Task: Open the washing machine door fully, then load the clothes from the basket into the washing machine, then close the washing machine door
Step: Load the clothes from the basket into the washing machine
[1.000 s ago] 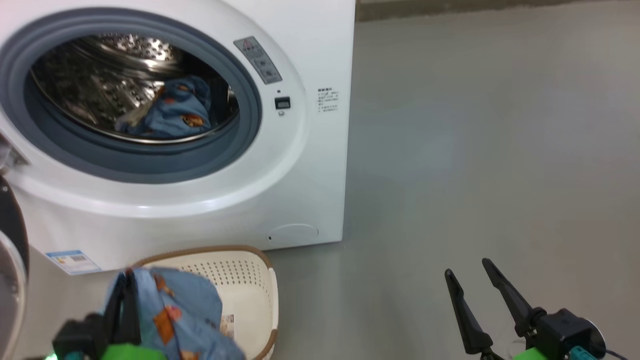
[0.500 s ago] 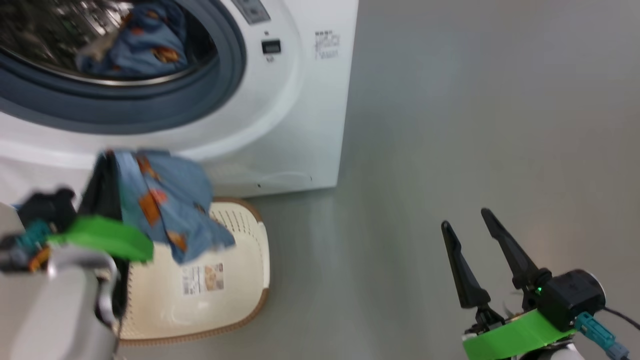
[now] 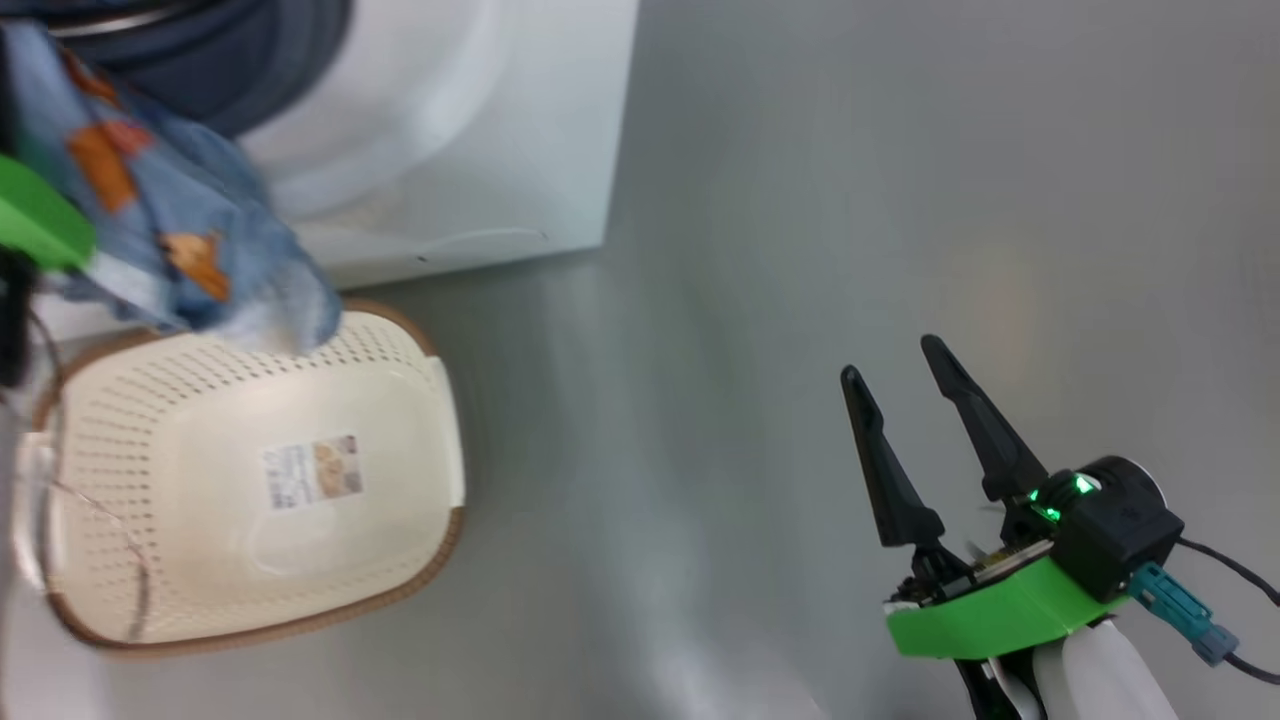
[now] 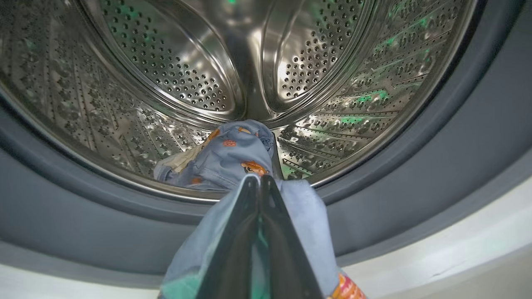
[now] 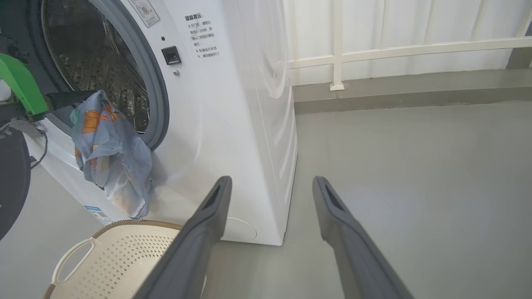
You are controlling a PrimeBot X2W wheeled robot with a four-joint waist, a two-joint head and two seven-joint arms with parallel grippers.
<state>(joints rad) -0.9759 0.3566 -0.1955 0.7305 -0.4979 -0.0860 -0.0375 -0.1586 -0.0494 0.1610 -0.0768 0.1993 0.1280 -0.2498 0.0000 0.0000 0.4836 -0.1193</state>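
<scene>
One blue garment [image 3: 170,200] is seen in the head view at the upper left, hanging just above the basket [image 3: 395,385] and in front of the washing machine [image 3: 480,150]. The bare bottom of the basket carries a sticker [image 3: 312,472] whose print is too small to be read. The right gripper [image 3: 890,358] is held well apart over the grey floor [image 3: 900,180], its two fingers spread wide and nothing between them.

In the left wrist view, the left gripper [image 4: 258,179] is pressed shut on the blue garment, with the cloth draped down both sides of the fingers. It is aimed at the steel drum [image 4: 174,62], just short of the grey gasket [image 4: 436,166]. A second garment [image 4: 232,158] of the same print lies at the drum's front lip, with a cream piece beside it.

In the right wrist view, the held cloth is shown hanging in front of the lower edge of the opening, its tail reaching down toward the basket. A dark rounded edge at the left is taken to be the open door [image 5: 14,178]. Lines of printed characters [image 5: 202,35], a grey warning sticker [image 5: 143,10] and a blue label [image 5: 97,214] low on the front are visible; none can be read, and no brand is made out.

The loading step is judged best done by carrying the cloth well past the gasket before the grip is released, so that no tail is left across the seal for the door to trap.
</scene>
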